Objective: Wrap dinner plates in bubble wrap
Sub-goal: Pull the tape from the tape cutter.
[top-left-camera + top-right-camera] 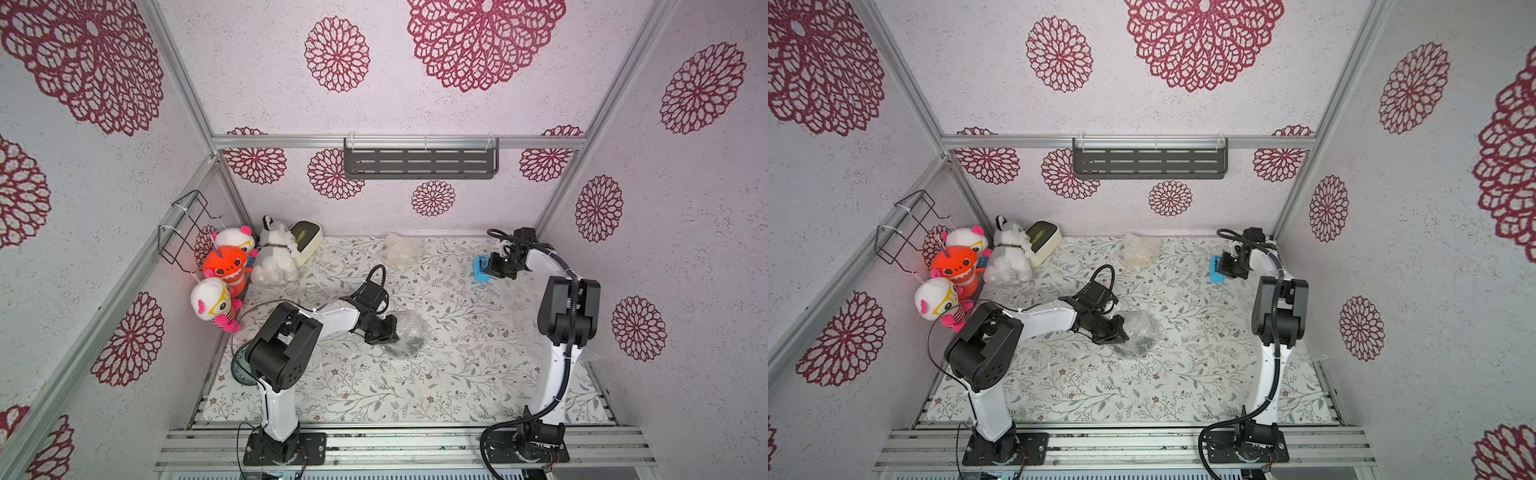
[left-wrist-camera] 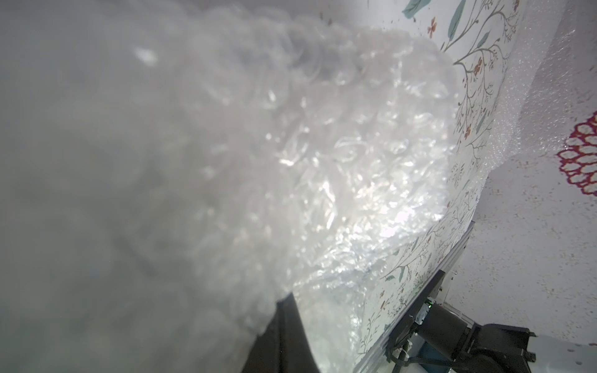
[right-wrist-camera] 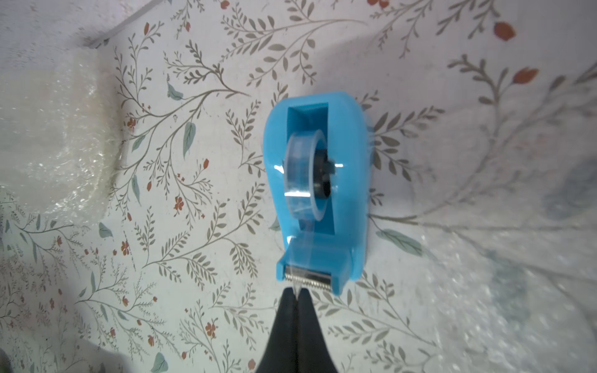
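Nearest, a grey-teal plate [image 1: 237, 374] lies bare at the table [image 1: 457, 374] edge, half hidden under the left arm's shoulder, well to the near left of the bundle at mid-table.

That bundle is bubble wrap [image 1: 411, 328] folded loosely over the black plate [image 1: 409, 348], whose dark rim shows on the bundle's near side. The left claw [image 1: 385, 336] sits at the bundle's left edge, clenched. Its wrist view is filled with crumpled film, so it looks to be pinching a fold, though the contact itself is hidden.

Beyond the bundle and to its right, the right claw [image 3: 295, 292] is clenched on the free end of the tape [image 3: 300, 252], right at the toothed cutter of the blue tape dispenser [image 3: 349, 193].

Farther back, straight beyond the bundle, a second plate sits in a finished cream-tinted parcel [image 1: 401, 251]. Soft toys [image 1: 232, 266] and a cream box [image 1: 305, 241] fill the far-left corner.

Likely troubles:
- Nothing pins the dispenser. It looks light, so a pull could drag or tip it instead of unreeling tape.
- The grip is only on the very tip of the strip, so it may slip free or tear short on the teeth.
- A long loose strip could curl onto itself or stick to the claw on the way to the bundle.
- The film is springy. If the left pinch loosens, the folds may open and bare more of the black plate.
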You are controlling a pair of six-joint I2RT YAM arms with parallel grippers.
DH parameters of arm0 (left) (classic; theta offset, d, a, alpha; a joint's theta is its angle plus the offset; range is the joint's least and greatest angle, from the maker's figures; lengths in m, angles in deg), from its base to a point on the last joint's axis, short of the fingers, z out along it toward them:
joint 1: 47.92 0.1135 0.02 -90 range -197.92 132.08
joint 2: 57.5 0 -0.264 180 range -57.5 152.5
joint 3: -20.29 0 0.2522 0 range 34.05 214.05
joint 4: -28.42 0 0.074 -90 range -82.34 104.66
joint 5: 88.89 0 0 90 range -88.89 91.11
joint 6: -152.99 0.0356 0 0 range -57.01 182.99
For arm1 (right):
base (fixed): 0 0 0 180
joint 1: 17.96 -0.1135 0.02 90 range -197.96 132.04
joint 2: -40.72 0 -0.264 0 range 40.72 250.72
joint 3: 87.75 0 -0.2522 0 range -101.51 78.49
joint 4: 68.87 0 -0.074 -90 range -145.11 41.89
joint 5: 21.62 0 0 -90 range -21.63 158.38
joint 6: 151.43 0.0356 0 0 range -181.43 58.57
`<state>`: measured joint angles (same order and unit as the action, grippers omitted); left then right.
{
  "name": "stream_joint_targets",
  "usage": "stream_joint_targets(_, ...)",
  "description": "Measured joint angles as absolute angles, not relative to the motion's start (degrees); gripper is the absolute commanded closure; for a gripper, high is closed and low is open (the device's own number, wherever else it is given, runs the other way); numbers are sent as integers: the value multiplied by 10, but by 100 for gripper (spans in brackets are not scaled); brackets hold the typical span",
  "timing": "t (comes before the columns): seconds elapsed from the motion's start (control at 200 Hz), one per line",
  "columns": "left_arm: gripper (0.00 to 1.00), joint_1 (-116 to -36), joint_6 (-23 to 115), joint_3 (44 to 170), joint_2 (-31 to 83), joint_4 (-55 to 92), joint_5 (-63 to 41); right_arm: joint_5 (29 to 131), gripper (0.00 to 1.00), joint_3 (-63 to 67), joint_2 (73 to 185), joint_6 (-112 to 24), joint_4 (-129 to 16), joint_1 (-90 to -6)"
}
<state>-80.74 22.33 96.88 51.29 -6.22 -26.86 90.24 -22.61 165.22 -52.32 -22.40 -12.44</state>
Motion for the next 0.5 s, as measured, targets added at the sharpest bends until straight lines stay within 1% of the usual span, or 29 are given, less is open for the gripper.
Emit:
stream_joint_targets(0.235,100,-807,223,969,513,-62,-269,912,100,-100,1568,-512,-266,-118)
stream_joint_targets(0.5,100,-807,223,969,513,-62,-269,929,100,55,1427,-498,-287,-118)
